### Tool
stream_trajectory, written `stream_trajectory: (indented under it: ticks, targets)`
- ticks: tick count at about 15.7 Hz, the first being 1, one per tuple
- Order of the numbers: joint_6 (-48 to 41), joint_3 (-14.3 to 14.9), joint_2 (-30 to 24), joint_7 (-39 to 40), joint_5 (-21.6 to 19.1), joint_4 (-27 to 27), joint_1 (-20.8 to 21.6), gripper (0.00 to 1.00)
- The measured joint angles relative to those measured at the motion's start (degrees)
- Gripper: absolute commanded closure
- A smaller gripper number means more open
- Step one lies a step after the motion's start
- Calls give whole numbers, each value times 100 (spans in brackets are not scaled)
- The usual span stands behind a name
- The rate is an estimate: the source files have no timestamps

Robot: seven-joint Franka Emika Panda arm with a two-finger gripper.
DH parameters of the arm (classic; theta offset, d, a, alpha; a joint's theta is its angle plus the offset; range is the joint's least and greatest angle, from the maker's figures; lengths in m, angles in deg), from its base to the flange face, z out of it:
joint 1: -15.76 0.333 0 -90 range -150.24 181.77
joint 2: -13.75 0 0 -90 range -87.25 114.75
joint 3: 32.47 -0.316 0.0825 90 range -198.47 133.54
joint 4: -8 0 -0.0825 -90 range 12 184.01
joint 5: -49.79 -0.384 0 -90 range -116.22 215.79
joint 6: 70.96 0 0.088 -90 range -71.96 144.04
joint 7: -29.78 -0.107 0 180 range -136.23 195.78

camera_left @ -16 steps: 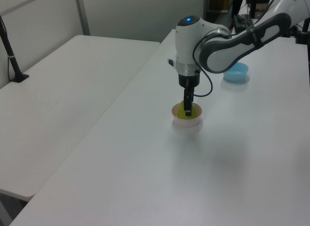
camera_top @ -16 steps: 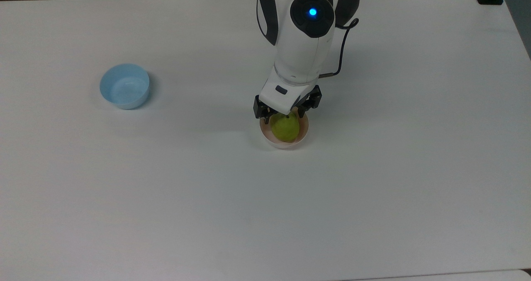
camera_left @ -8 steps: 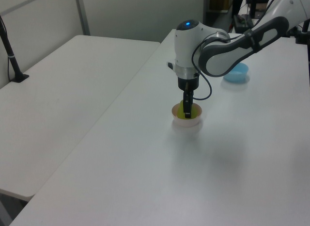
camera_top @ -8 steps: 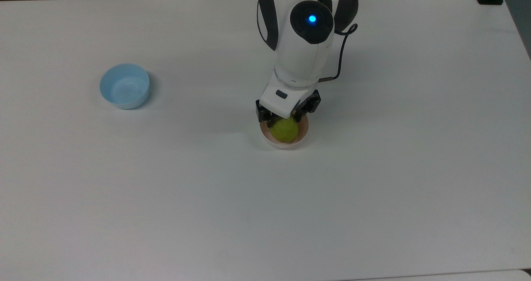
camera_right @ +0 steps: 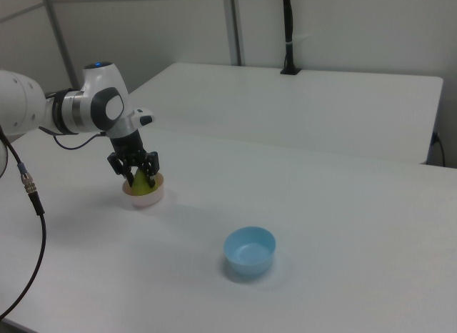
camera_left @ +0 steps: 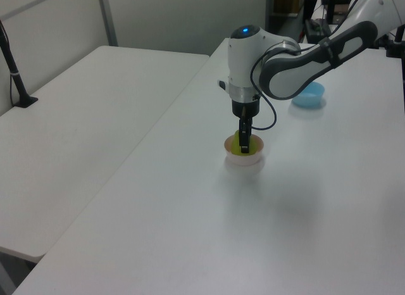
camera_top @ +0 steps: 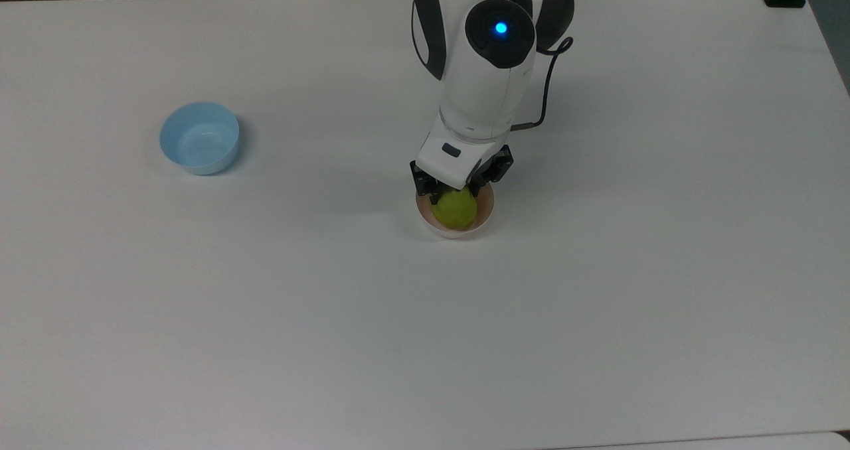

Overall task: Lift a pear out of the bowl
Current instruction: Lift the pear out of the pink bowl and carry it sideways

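Note:
The yellow-green pear (camera_top: 455,212) lies in the small pale pink bowl (camera_top: 488,206) near the middle of the white table. My gripper (camera_top: 454,195) reaches down into the bowl from above, closed on the pear, with one dark finger on each side of the pear's upper part. The white hand hides the pear's top in the top view. In the left view the gripper (camera_left: 244,143) stands upright over the pear (camera_left: 236,144) and bowl (camera_left: 244,161). Seen in the right view, the gripper (camera_right: 141,180) straddles the pear (camera_right: 142,182) above the bowl (camera_right: 143,199).
A light blue bowl (camera_top: 199,138) stands apart on the top view's left, also the light blue bowl (camera_right: 250,252) near the front in the right view. A second white table (camera_left: 76,118) adjoins on the left view's left. A black cable (camera_top: 548,85) loops off the arm.
The gripper has come down a little over the pear, so its fingers sit lower beside the fruit. Pear and bowl stay where they were.

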Motion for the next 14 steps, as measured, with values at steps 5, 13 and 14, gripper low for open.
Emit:
stream_trajectory:
  ticks: [5, 13, 14]
  targets:
    - [-249, 0, -330, 0, 0, -88, -1, 58]
    - [-793, 131, -1105, 242, 11, -196, -401, 58]
    - [-793, 144, -1099, 395, 12, -201, -566, 58]
